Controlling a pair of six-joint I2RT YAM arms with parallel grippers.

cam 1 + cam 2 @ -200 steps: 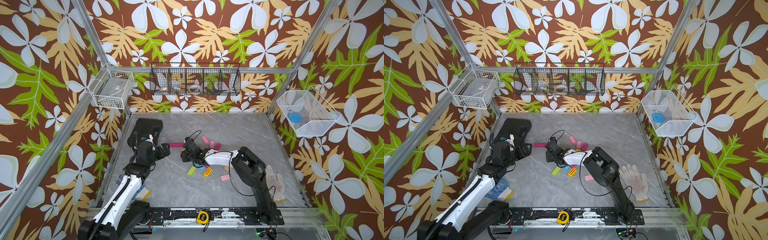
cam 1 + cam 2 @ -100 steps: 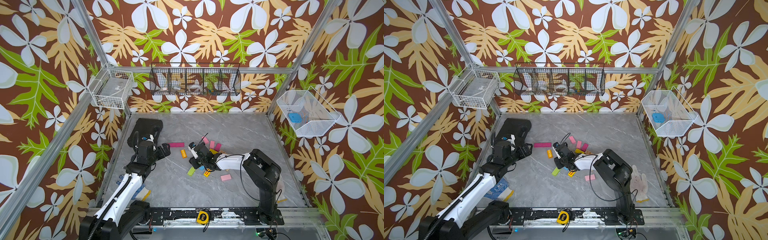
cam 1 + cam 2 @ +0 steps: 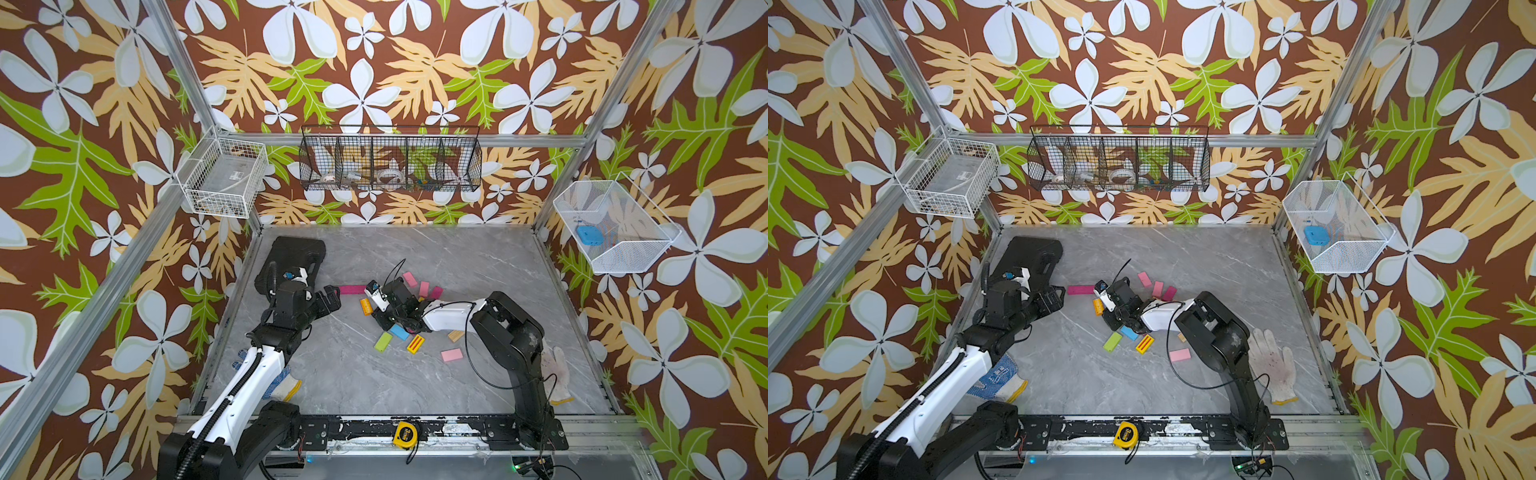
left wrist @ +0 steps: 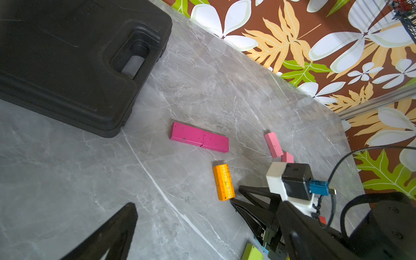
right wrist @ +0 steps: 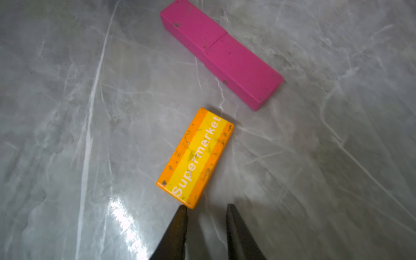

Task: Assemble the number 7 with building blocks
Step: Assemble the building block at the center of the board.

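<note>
- Building blocks lie flat near the middle of the grey marble surface (image 3: pixel 374 395); eleven can be counted in both top views.
- Two magenta blocks (image 5: pixel 221 53) touch end to end, making one straight bar.
- One orange block (image 5: pixel 195 157) has a yellow band, white "Supermarket" lettering and dark scuffs. It lies just beside one end of the bar, apart from it and at an angle.
- Three are pale pink: a far pink block (image 3: pixel 410 279), a middle pink block (image 3: pixel 423 289) and a near pink block (image 3: pixel 451 355). One deeper pink block (image 3: pixel 435 293) lies next to the middle one.
- One each: blue block (image 3: pixel 400 331), green block (image 3: pixel 382 341), yellow block (image 3: pixel 416 344) with red stripes, and plain wood block (image 3: pixel 456 336).
- Low over the surface, the right hand (image 5: pixel 206 207) has its fingers narrowly apart with nothing between them. One tip is at the orange block's corner; contact cannot be told.
- Spread wide and empty, the left hand (image 3: pixel 330 300) hangs near the bar's other end, beside one black case (image 3: pixel 297 253).
</note>
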